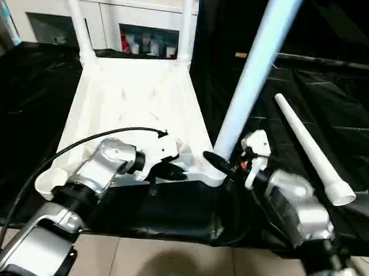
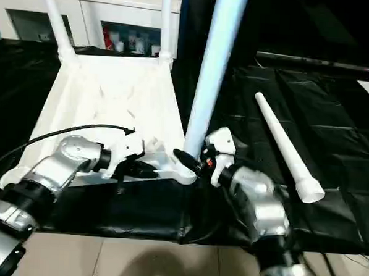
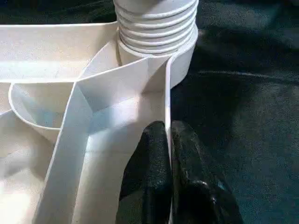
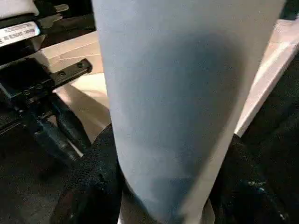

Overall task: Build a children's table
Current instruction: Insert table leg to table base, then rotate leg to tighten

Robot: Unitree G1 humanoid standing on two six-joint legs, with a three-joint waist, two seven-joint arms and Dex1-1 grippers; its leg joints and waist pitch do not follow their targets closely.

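Tabletop lies upside down on the black-covered bench, ribbed underside facing up, and two legs already stand in the far corner sockets. Left claw is pinched tight on the near rim of the tabletop, its black fingers pressed together over the thin white wall, just beside the near right socket. Right claw is clamped around a third leg, which rises from that near right corner socket, tilted a little; its ribbed end sits in the socket. Fourth leg lies loose on the bench to the right, ribbed end toward the robot. White cabinets stand beyond the bench.
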